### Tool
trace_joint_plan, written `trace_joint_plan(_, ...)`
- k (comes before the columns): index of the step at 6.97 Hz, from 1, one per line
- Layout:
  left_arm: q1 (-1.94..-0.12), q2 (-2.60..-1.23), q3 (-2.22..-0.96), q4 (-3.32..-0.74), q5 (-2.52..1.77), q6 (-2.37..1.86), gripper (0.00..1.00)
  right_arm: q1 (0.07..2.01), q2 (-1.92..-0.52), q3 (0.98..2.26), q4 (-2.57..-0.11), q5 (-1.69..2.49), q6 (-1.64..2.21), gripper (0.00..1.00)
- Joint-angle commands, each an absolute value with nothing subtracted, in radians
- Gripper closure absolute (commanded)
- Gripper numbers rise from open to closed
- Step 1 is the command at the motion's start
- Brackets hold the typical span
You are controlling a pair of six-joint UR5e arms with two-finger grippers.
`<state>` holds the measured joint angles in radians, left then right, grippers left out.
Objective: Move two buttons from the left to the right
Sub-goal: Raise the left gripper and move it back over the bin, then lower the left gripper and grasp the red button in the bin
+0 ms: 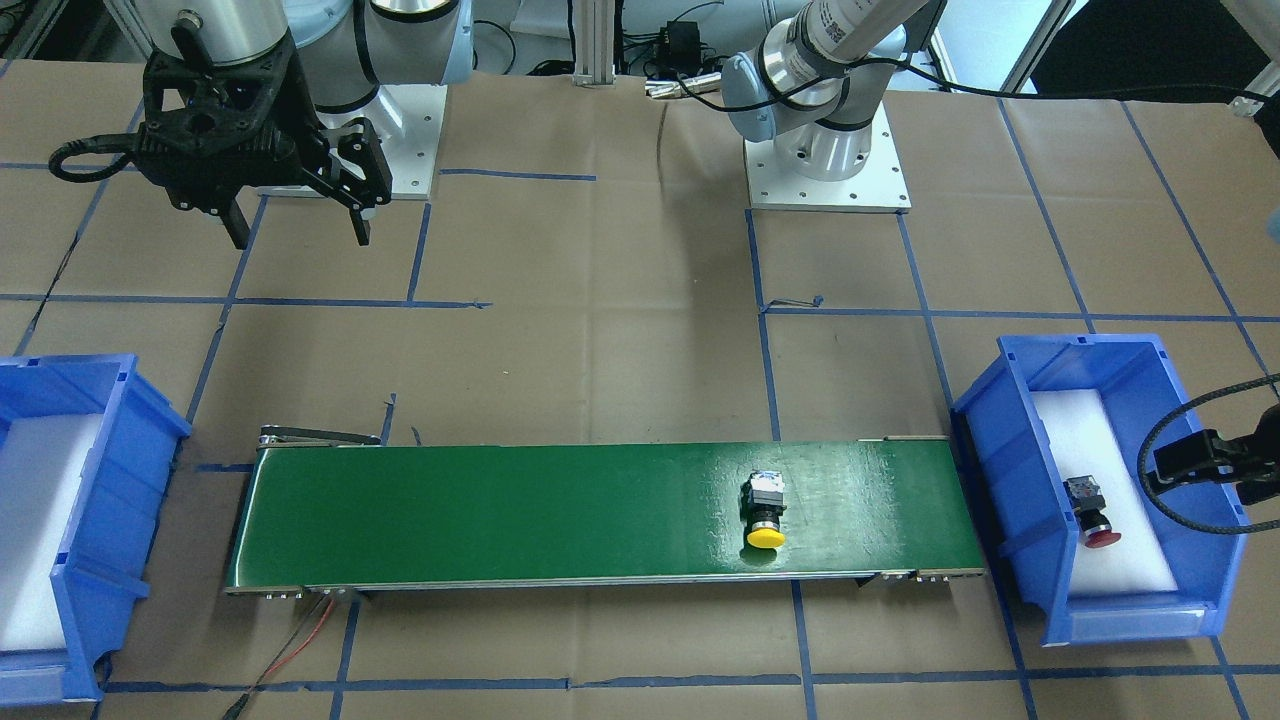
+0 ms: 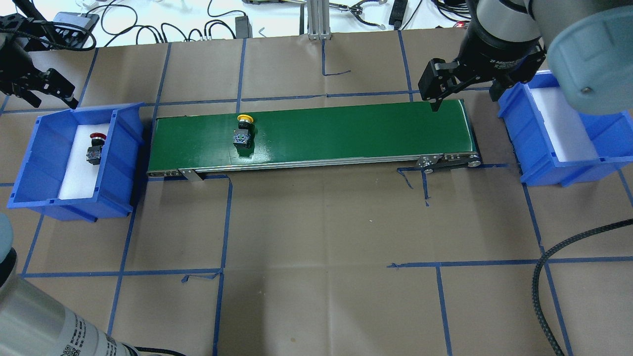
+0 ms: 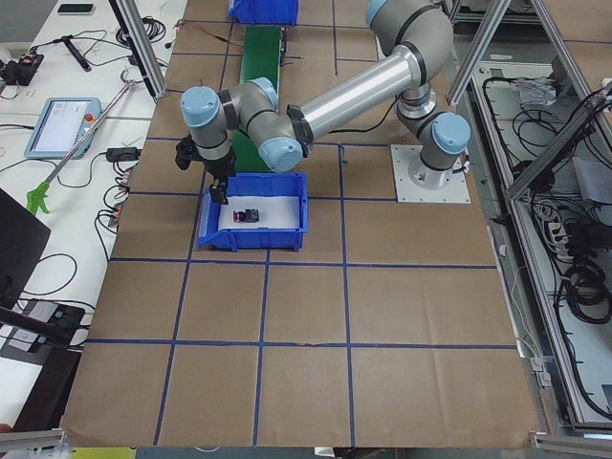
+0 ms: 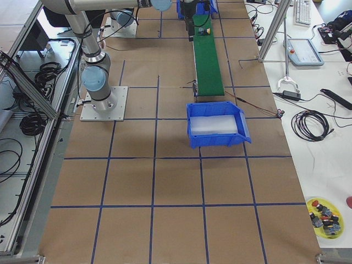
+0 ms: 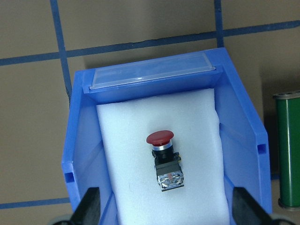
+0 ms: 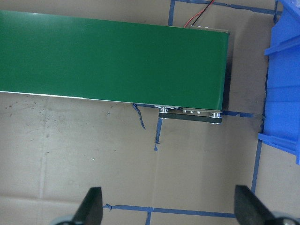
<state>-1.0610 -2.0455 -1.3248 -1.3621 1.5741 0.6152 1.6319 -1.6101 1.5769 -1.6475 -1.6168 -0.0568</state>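
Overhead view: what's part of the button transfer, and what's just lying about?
Job:
- yellow button, on the green conveyor
- red button, in the left blue bin
- right blue bin

Lying about:
- loose cables on the white bench beyond the table
- black adapter among them

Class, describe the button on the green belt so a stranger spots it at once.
Find the long green conveyor belt. Toward its end by the robot's left blue bin lies a small push-button on its side. Its cap is yellow; the other button, inside that bin, has a red cap.
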Motion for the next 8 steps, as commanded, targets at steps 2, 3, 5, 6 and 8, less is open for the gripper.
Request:
trace_joint_plan(2,-1.063,-2.028,-1.471,-1.193,1.571,0.597,0.01,1.632,-1.609,1.577,-1.647,-1.618,-0.057,0.00)
trace_joint_plan(3,-1.063,-2.032,-1.511,-1.133,1.569,0.597,0.01,1.632,-1.609,1.577,-1.649,-1.617,-0.057,0.00)
trace_joint_plan(5,-1.049,-2.051,-1.571,-1.044,1.565,0.600,0.02,1.632,-1.609,1.577,-1.647,-1.615,-0.057,0.00)
trace_joint_plan(6,-1.045,-2.059,-1.612,-0.990,1.563,0.600,0.02,1.631,-1.609,1.577,-1.647,-1.618,-0.058,0.00)
trace_joint_plan(8,-1.042,-2.069,-1.679,-0.885,1.559,0.600,0.02,1.631,-1.609,1.578,-1.647,-1.618,-0.058,0.00)
